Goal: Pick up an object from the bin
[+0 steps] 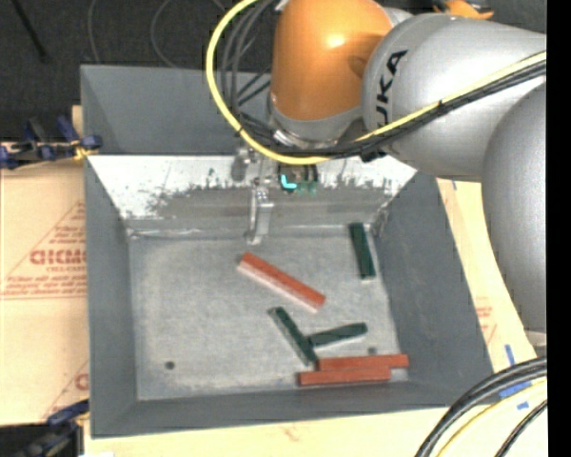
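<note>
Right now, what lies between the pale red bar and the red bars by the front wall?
Camera view: a slanted dark green bar meeting a flatter green bar.

Position: above the bin (109, 284), set off somewhat to one side
Facing: downward, onto the floor and far wall
Nearness: whole bin within frame, some surroundings too
Right side: crossed by the arm (457, 93) reaching in

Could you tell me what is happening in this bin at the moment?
A KUKA arm reaches into the grey bin. Its end effector hangs near the back wall, just above the upper end of a pale red bar. Every bar lies on the floor, including a dark green bar at the right.
</note>
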